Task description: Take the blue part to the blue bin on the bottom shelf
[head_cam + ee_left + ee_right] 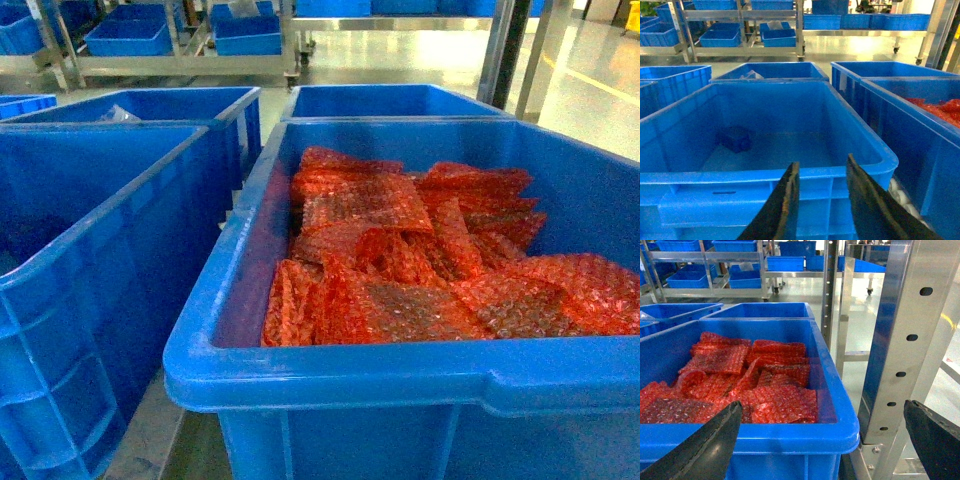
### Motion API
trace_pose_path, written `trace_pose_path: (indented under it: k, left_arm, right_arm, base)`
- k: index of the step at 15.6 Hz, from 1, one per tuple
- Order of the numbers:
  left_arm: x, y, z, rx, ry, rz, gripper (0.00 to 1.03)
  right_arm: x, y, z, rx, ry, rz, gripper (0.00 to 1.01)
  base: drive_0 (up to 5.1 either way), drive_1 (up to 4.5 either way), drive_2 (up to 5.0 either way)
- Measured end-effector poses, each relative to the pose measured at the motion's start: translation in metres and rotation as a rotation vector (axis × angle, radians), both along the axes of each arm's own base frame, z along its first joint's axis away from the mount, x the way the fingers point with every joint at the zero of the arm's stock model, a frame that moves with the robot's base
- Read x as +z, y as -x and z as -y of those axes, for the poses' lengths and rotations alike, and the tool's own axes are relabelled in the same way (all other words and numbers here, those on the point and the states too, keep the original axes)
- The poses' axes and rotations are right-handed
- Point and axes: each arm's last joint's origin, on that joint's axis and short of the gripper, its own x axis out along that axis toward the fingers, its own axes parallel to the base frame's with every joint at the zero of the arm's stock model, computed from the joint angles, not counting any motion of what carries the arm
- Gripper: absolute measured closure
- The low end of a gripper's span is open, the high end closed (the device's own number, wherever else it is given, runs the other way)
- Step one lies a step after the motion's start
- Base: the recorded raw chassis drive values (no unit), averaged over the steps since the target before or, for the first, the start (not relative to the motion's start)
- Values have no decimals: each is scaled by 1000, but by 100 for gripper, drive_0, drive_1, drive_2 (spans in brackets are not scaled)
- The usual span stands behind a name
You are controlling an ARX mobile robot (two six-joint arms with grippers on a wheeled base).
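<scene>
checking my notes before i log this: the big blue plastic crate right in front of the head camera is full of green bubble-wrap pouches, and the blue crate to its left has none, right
Not quite. The pouches in the large rectangular blue plastic crate are red bubble-wrap pouches, not green; the head view shows this plainly, and the right wrist view agrees. The rest stands: the neighbouring blue plastic crate to its left shows no pouches.

Bright, even overhead light fills all 3 views. The polished floor behind the crates throws white glare, washing out detail there. The blue bin looks oversaturated, its rim softly blurred at close range. The red pouches carry speckled highlights. In the left wrist view the near crate's interior is fairly evenly lit. The steel upright reflects blue.
</scene>
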Motion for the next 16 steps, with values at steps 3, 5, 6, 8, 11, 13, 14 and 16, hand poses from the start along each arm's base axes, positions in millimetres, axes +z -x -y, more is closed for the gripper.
trace_pose_path:
  k: [3,5,6,8,11,13,14,16]
  left_arm:
    - [0,0,0,0,0,0,37]
    - [0,0,0,0,0,0,13]
    - [0,0,0,0,-1,0,3]
    - [0,0,0,0,-1,0,5]
    - [0,0,0,0,-1,0,5]
    - [0,0,0,0,-1,0,5]
    - [0,0,0,0,-1,0,5]
    - [0,0,0,0,-1,0,5]
  right_arm:
    - [0,0,0,0,0,0,3]
    - [0,0,0,0,0,0,3]
    - [0,0,0,0,0,0,3]
    - [0,0,0,0,0,0,3]
    - [0,0,0,0,0,0,3]
    - [0,0,0,0,0,0,3]
    - [0,0,0,0,0,0,3]
    - [0,0,0,0,0,0,3]
  base:
    - [0,0,0]
    - [0,0,0]
    - [0,0,0]
    - [0,0,0]
    - [0,0,0]
    - [0,0,0]
    - [0,0,0]
    - [0,0,0]
